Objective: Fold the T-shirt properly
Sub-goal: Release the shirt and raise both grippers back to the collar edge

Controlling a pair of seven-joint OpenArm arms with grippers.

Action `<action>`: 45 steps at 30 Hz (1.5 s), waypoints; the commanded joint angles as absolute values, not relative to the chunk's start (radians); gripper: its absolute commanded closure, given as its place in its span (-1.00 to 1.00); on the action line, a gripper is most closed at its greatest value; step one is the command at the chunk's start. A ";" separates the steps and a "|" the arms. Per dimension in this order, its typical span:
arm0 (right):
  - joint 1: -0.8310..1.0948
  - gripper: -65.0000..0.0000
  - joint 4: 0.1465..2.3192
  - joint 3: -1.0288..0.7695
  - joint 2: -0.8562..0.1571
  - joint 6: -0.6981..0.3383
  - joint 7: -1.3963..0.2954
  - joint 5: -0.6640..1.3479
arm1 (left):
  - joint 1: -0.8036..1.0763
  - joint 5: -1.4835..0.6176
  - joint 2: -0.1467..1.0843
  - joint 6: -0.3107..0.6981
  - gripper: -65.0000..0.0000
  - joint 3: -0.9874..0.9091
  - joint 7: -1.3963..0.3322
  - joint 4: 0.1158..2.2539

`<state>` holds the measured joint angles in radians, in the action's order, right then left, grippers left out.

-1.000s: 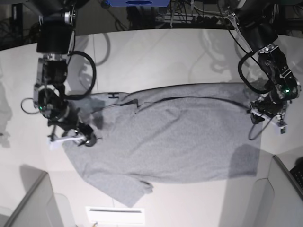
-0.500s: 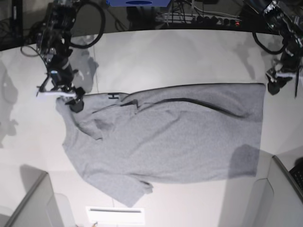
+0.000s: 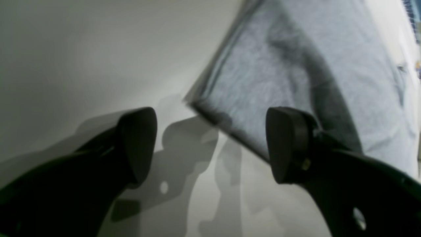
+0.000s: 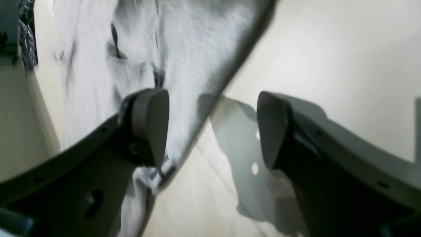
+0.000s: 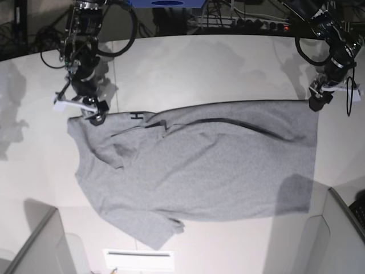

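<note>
The heather-grey T-shirt (image 5: 199, 165) lies spread on the white table (image 5: 199, 68), plain side up, with a black letter (image 5: 137, 116) showing at a folded far edge. My right gripper (image 5: 85, 111) is open at the shirt's far-left corner. In the right wrist view the gripper (image 4: 212, 128) straddles the shirt's edge (image 4: 197, 65), holding nothing. My left gripper (image 5: 317, 101) is open just off the far-right corner. In the left wrist view the gripper (image 3: 210, 144) hangs above the table, with the shirt's corner (image 3: 210, 108) between and beyond the fingertips.
Grey panels stand at the near left (image 5: 34, 245) and near right (image 5: 336, 240) corners. A white label (image 5: 138, 258) lies at the front edge. Cables and a blue object (image 5: 165, 3) sit behind the table's far edge.
Both arms have moved a short way from the shirt's sides to its far corners. The shirt's left side has stayed where it was. The left gripper has since moved in toward the far-right corner.
</note>
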<state>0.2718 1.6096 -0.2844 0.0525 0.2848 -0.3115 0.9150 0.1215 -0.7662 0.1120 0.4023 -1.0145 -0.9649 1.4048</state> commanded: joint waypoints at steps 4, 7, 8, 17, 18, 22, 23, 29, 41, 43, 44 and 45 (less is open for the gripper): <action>0.232 -0.22 1.557 -0.288 0.039 0.295 -0.277 0.909 | 0.081 -0.771 0.130 0.401 -0.50 -1.018 -0.961 1.345; 0.199 -0.22 1.511 -0.288 0.015 0.295 -0.277 0.911 | 0.053 -0.765 0.130 0.401 -0.50 -1.017 -0.961 1.307; 0.188 -0.22 1.495 -0.288 0.012 0.295 -0.277 0.911 | 0.048 -0.743 0.128 0.401 -0.50 -1.017 -0.961 1.305; 0.137 -0.22 1.414 -0.337 0.010 0.295 -0.280 0.909 | 0.008 -0.633 0.120 0.406 -0.49 -1.017 -0.963 1.299; 0.131 -0.22 1.414 -0.337 0.010 0.294 -0.280 0.908 | 0.008 -0.633 0.120 0.406 -0.49 -1.017 -0.964 1.299; 0.122 -0.21 1.412 -0.328 -0.012 0.294 -0.280 0.908 | 0.007 -0.633 0.107 0.406 -0.28 -1.017 -0.969 1.300; 0.113 -0.17 1.412 -0.328 -0.013 0.294 -0.280 0.908 | 0.007 -0.633 0.104 0.406 -0.07 -1.015 -0.969 1.300; 0.102 0.55 1.412 -0.335 -0.018 0.292 -0.282 0.908 | 0.010 -0.633 0.110 0.406 1.00 -0.928 -0.969 1.305; 0.117 1.00 1.569 -0.386 -0.107 0.320 -0.381 0.915 | 0.019 -0.634 0.163 0.406 1.00 -0.881 -1.102 1.517; 0.108 1.00 1.600 -0.420 -0.102 0.386 -0.466 0.917 | 0.016 -0.634 0.165 0.406 1.00 -0.883 -1.127 1.547; 0.105 1.00 1.618 -0.430 -0.102 0.407 -0.495 0.917 | 0.019 -0.633 0.165 0.406 1.00 -0.883 -1.132 1.566; 0.105 1.00 1.638 -0.440 -0.102 0.424 -0.527 0.917 | 0.027 -0.633 0.165 0.406 1.00 -0.883 -1.132 1.587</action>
